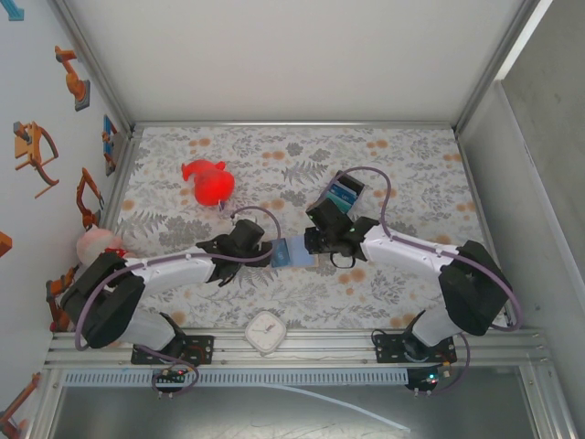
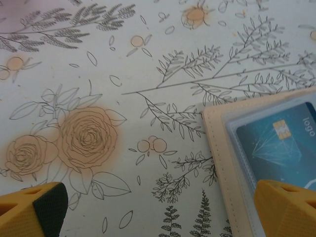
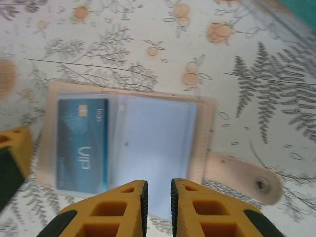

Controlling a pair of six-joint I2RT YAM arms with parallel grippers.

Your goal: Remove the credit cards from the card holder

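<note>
The tan card holder (image 1: 294, 252) lies open and flat on the floral cloth between my two grippers. In the right wrist view its left pocket holds a dark blue credit card (image 3: 81, 142); the right pocket (image 3: 155, 143) shows just pale blue lining, and the side tab (image 3: 247, 177) points right. My right gripper (image 3: 157, 200) hovers over the holder's right part, jaws a narrow gap apart with nothing between them. My left gripper (image 2: 160, 212) stands wide open at the holder's (image 2: 217, 148) edge, one fingertip (image 2: 286, 207) over the credit card (image 2: 279, 143).
A black-edged blue-and-teal block (image 1: 345, 195) lies just behind the right gripper. A red toy (image 1: 208, 183) sits at the back left, a white clock (image 1: 267, 331) at the near edge, and a pink object (image 1: 96, 243) by the left wall.
</note>
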